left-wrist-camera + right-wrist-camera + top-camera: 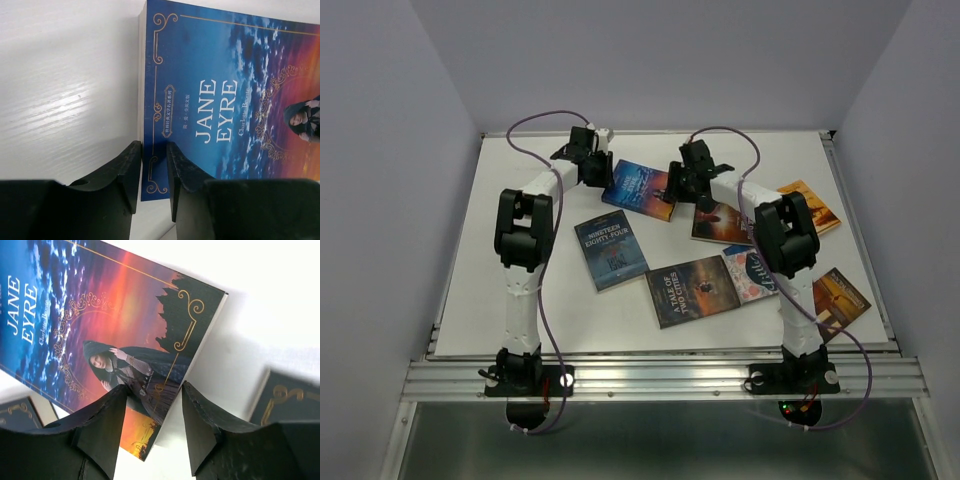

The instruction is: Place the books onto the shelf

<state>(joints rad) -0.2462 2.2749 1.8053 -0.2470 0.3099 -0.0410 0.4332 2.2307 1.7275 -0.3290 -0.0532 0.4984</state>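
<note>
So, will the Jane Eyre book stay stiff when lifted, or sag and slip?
Probably light: the book is a thin paperback with a narrow page edge. It may bow if lifted by one end; the left gripper and right gripper straddle opposite edges, which should limit that. Its smooth cover could slip from a shallow pinch.

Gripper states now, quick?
Left gripper: nearly closed over the blue book's edge; grip cannot be told.
Right gripper: open, straddling the same book's edge.
</note>
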